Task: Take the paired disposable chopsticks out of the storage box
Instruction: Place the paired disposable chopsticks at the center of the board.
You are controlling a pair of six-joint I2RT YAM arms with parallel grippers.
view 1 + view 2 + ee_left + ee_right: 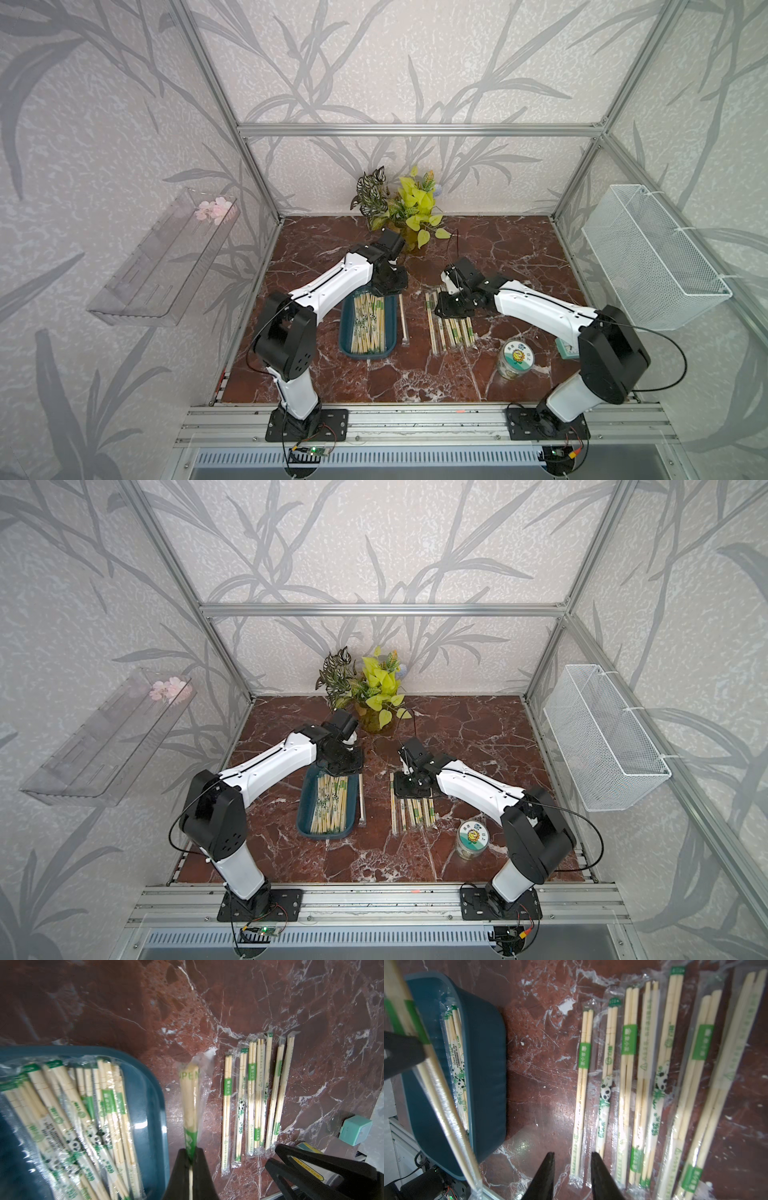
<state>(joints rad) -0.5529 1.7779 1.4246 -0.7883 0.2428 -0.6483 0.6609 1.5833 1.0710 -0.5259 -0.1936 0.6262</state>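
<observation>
While left gripper (190, 1157) pinches one sleeved pair (188, 1103) at green label, jaws pressed together on it, pair is outside box (154, 1093), just beside its rim, between box and row (255, 1095) of pairs on table (124, 1012). Right gripper (573, 1156) spread, nothing between jaws, over one end of row. Many chopsticks (83, 1105) heaped in box

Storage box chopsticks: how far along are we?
Done: a row of sleeved pairs lies on the table. In hand: left gripper shut on one pair, outside the storage box. Left: many pairs lie inside. The right gripper is open, empty.
</observation>
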